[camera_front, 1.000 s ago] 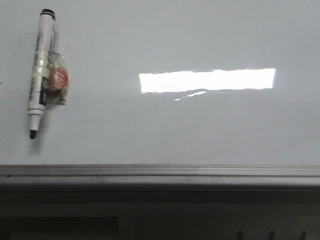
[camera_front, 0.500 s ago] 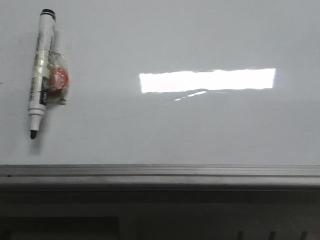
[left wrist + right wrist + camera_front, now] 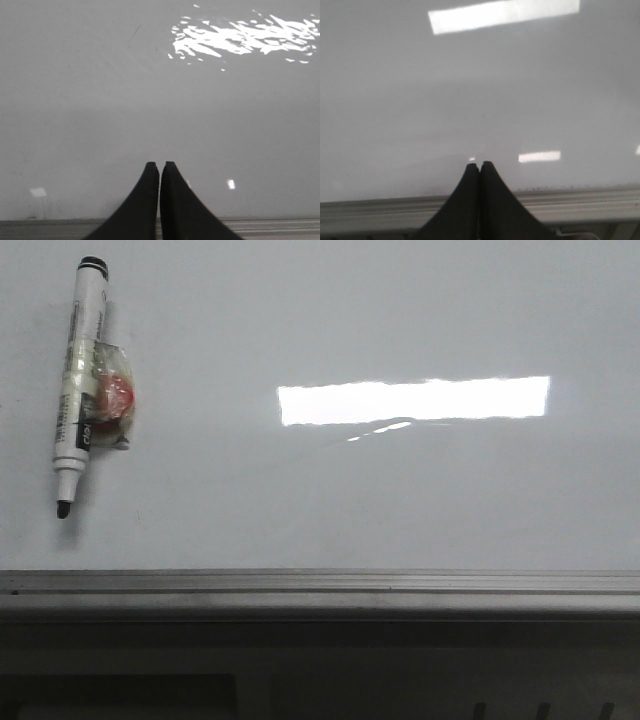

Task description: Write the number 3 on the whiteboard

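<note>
The whiteboard fills the front view, glossy white-grey and blank; no number 3 shows on it. A white marker with a black cap end and uncapped black tip lies at its far left, with a red-and-clear taped lump on its side. Neither gripper appears in the front view. In the left wrist view my left gripper is shut, empty, above the whiteboard near its rail. In the right wrist view my right gripper is shut, empty, over the whiteboard by the rail.
A grey metal rail edges the board's near side, with dark space below it. A bright rectangular light reflection sits mid-board. The same rail shows under the right fingers.
</note>
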Tool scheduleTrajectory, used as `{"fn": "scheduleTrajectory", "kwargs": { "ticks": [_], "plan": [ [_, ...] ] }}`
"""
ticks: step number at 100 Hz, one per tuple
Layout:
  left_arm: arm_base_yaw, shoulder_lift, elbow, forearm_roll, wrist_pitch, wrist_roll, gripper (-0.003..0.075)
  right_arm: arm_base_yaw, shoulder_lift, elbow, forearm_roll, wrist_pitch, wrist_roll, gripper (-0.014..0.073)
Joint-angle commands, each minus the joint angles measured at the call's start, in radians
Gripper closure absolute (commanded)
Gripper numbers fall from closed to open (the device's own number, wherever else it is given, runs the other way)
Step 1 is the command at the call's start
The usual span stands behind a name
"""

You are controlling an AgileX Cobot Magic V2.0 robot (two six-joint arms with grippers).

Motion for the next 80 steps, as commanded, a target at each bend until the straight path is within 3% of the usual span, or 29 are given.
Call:
{"fn": "scheduleTrajectory", "kwargs": {
  "ticks": [1,20,36,51,58,75,80],
  "plan": [
    [-0.008,0.062,-0.063,-0.012,-0.075,-0.002,0.0741,0.002,0.087,-0.044,0.012,-0.062,-0.003,0.0658],
    [-0.008,0.232,-0.200,0.023,0.012,-0.002,0.0741,0.002,0.268,-0.156,0.112,-0.041,-0.003,0.0658],
    [-0.008,0.337,-0.235,-0.046,0.010,-0.002,0.0741,0.002,0.357,-0.246,0.121,0.023,-0.003,0.0658],
    [-0.008,0.367,-0.235,-0.100,-0.028,-0.002,0.0735,0.002,0.372,-0.258,0.121,-0.041,-0.003,0.0658],
    [-0.008,0.367,-0.235,-0.105,-0.044,-0.002,0.0684,0.002,0.370,-0.258,0.121,-0.018,-0.003,0.0658],
    [-0.008,0.367,-0.235,-0.103,-0.064,-0.002,0.0456,0.002,0.370,-0.258,0.121,0.011,-0.003,0.0658],
    [-0.008,0.367,-0.235,-0.103,-0.090,-0.002,0.0431,0.002,0.370,-0.258,0.121,0.014,-0.003,0.0658]
  ]
}}
